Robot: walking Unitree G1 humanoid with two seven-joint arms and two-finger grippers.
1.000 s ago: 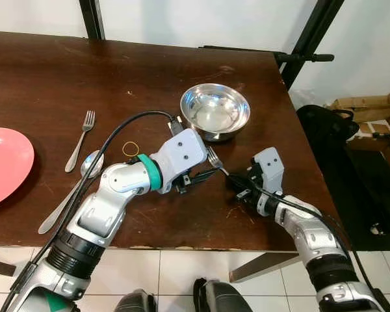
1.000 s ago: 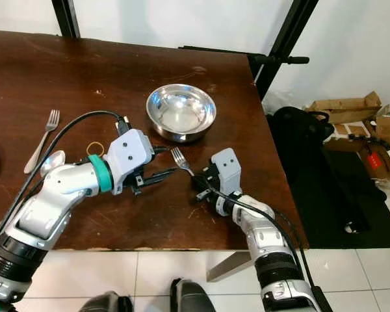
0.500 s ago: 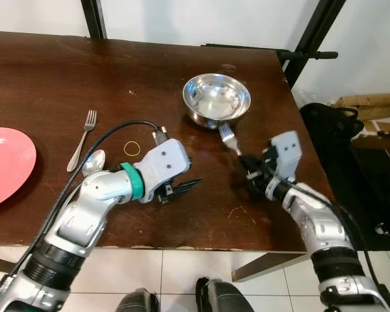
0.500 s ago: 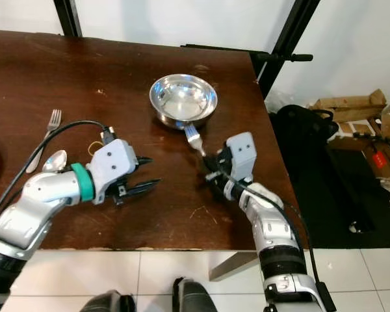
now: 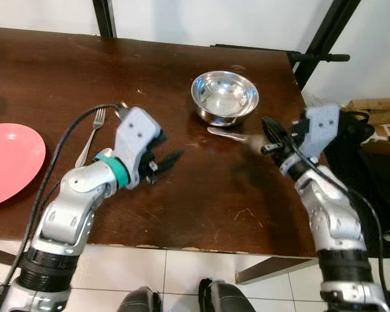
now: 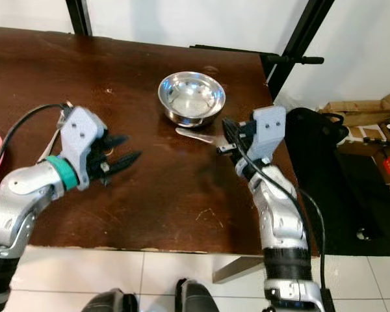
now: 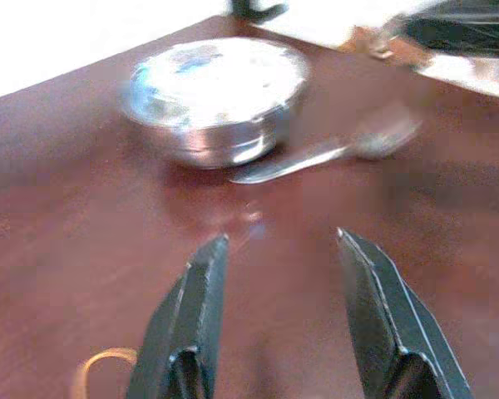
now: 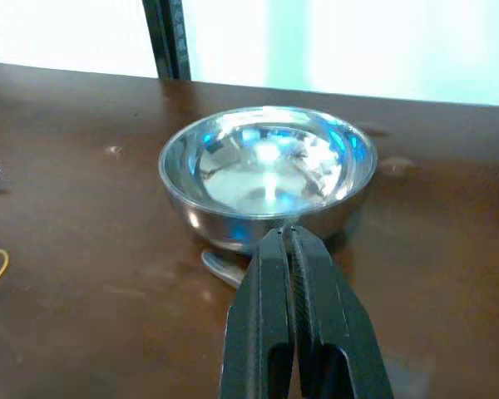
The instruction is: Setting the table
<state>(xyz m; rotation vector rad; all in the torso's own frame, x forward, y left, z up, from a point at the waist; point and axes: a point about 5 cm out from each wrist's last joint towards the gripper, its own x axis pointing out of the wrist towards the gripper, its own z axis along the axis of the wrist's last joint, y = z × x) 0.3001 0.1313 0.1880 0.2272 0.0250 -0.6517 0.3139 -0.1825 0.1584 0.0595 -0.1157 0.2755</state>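
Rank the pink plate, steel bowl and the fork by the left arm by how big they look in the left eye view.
1. pink plate, cut off by the frame edge yet largest.
2. steel bowl, somewhat smaller.
3. fork, thin and partly hidden behind the left arm's cable.
The bowl lies farther from the camera, so the gap between it and the plate is unsure.

Left hand spread, right hand closed.

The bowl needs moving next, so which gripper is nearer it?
Right. The right gripper is close beside the bowl; the left gripper is farther off, over mid-table.
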